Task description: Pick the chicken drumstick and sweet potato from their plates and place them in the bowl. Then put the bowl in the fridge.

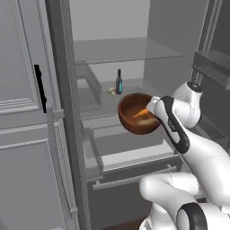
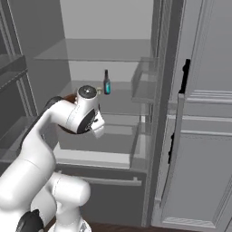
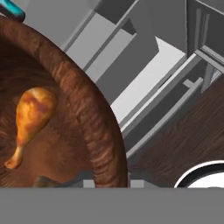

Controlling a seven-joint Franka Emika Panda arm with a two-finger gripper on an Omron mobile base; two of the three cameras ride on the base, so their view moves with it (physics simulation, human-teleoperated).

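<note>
My gripper (image 1: 153,106) is shut on the right rim of the reddish-brown bowl (image 1: 134,117) and holds it in the air in front of the open fridge (image 1: 130,49), just above the drawers. The bowl tilts its opening toward the left base view. Inside it lie the orange chicken drumstick (image 1: 140,112) and, beside it, the tan sweet potato (image 1: 146,121). The hand view looks along the gripper (image 3: 111,182) at the thick bowl rim (image 3: 94,127) with the drumstick (image 3: 30,116) within. In the right base view the arm hides most of the bowl (image 2: 68,97). The two plates are out of view.
A dark bottle (image 1: 119,81) (image 2: 107,82) stands at the back of the glass shelf (image 1: 103,96), with a small pale item (image 1: 111,91) beside it. Pale drawers (image 1: 134,155) sit below the bowl. The fridge doors (image 1: 27,112) (image 2: 204,136) stand open on both sides.
</note>
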